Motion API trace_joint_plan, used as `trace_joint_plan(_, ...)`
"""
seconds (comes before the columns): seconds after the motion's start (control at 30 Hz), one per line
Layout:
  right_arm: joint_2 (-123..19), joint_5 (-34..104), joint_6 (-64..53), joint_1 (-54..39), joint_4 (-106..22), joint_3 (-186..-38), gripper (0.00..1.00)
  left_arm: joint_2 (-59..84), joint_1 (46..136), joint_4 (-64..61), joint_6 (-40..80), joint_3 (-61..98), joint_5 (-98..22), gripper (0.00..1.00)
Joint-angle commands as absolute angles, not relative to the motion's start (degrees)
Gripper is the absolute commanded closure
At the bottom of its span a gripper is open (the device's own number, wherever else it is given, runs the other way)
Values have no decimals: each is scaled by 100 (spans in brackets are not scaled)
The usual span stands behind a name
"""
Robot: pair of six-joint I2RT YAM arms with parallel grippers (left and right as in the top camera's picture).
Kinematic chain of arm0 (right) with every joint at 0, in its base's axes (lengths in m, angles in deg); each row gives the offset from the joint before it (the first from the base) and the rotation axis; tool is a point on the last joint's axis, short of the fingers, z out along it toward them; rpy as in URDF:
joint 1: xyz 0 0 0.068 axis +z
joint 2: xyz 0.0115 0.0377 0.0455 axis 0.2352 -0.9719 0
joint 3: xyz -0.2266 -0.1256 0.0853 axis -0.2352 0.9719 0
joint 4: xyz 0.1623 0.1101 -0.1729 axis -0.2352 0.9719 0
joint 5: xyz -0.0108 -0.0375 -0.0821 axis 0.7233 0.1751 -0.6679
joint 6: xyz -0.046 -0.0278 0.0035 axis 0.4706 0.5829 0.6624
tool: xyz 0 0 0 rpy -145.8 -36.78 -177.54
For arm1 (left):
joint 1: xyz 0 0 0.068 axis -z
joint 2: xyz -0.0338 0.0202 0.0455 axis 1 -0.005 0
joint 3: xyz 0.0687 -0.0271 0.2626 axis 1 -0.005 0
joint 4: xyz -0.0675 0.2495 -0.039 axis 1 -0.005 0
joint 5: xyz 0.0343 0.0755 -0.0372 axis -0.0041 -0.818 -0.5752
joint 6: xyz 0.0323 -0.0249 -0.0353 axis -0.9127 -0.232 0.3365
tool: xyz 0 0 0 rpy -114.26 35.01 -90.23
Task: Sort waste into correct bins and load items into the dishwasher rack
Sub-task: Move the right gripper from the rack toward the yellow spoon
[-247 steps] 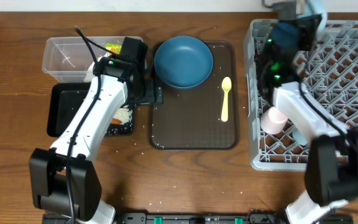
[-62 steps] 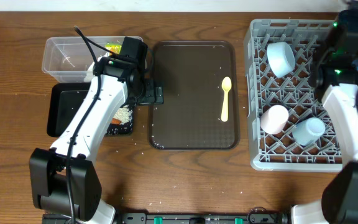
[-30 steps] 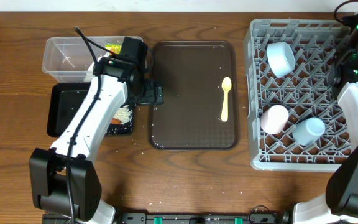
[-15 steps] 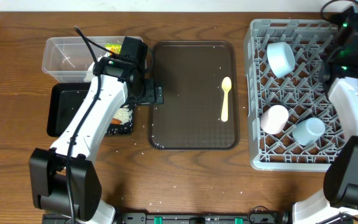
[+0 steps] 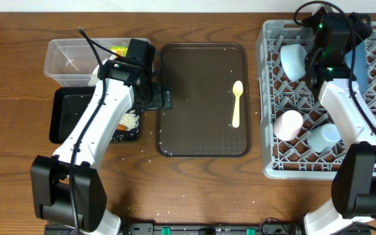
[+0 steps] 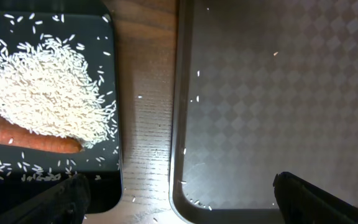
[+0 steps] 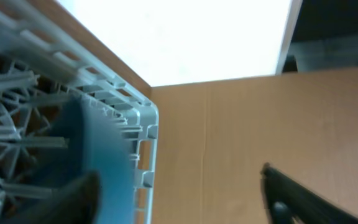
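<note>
The grey dishwasher rack [image 5: 266,98] holds a light blue bowl [image 5: 294,60], a pale pink cup [image 5: 287,124], a small light blue cup [image 5: 323,137] and the dark blue bowl [image 5: 356,60] standing on edge. My right gripper [image 5: 342,32] hovers open by the dark blue bowl's top at the rack's far side. In the right wrist view the dark blue bowl lies beside the left finger, not gripped. The yellow spoon [image 5: 236,103] lies on the brown tray [image 5: 201,137]. My left gripper [image 6: 179,202] is open and empty over the gap between the black tray [image 6: 107,180] and the brown tray.
The black tray holds loose rice [image 6: 42,87] and an orange carrot stick [image 6: 30,138]. The clear tub [image 5: 67,62] at the back left contains the coloured wrapper [image 5: 118,49]. Rice grains are scattered on the brown tray and the wood. A cardboard wall [image 7: 260,124] stands behind the rack.
My right gripper has opened and turned at the rack's far side. The dark blue bowl now shows standing in the rack. The left arm has not moved.
</note>
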State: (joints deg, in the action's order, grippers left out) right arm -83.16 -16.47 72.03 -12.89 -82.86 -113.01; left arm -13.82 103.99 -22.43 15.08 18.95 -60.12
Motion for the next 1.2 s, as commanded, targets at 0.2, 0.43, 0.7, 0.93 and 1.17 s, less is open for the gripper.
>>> trace_joint_plan(0.2, -8249, -2216, 6869, -1086, -9399, -11310, 1, -1269, 10375, -2256, 1502, 2022, -6085, 3)
trace_joint_plan(0.43, -8039, -1912, 5901, -715, -8931, -11310, 1, -1269, 10375, -2256, 1502, 2022, -6085, 3)
trace_joint_plan(0.7, -8011, 794, 3166, -65, -6774, -11310, 1, -1269, 10375, -2256, 1502, 2022, -6085, 3)
trace_joint_plan(0.93, -8004, 4173, 613, 173, -5853, -11310, 1, -1269, 10375, -2256, 1502, 2022, -6085, 3)
trace_joint_plan(1.17, -8028, 4883, -460, 468, -5611, -11294, 16, -1269, 10375, -2256, 1502, 2022, -6085, 3)
